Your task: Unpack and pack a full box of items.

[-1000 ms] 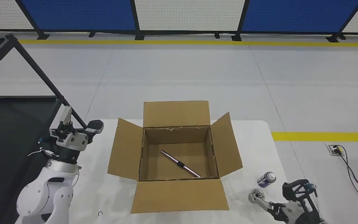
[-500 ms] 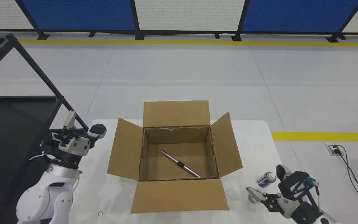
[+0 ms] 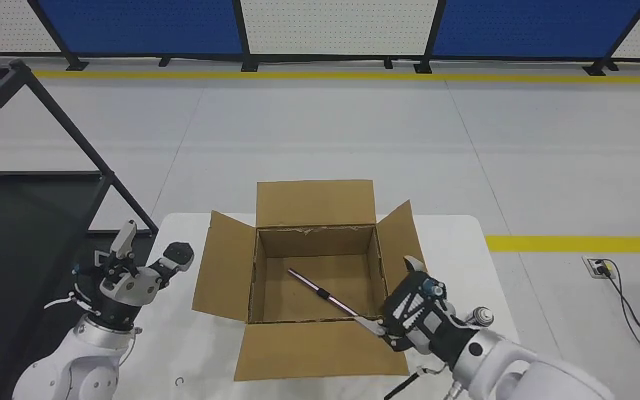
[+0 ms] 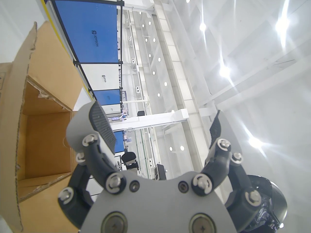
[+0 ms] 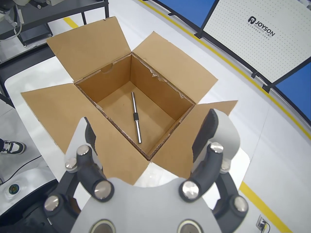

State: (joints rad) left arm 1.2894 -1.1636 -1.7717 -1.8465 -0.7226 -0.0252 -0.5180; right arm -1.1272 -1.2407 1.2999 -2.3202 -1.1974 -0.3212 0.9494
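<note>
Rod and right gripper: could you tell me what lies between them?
The near corner of the box and its open flaps, in the right wrist view.

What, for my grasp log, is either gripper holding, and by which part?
Nothing. The right gripper is open and empty near the box, where the rod lies untouched; the left gripper is open and empty too.

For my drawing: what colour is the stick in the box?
Silver stick with dark band; best in right wrist view.

A white table (image 3: 460, 245) is noted beneath the right gripper (image 3: 392, 298). A black rack (image 3: 40, 215) is recorded just beside the left gripper (image 3: 150, 250). Blue and white panels (image 3: 140, 25) are observed well beyond both grippers, bordered by a yellow floor line (image 3: 320, 74).
</note>
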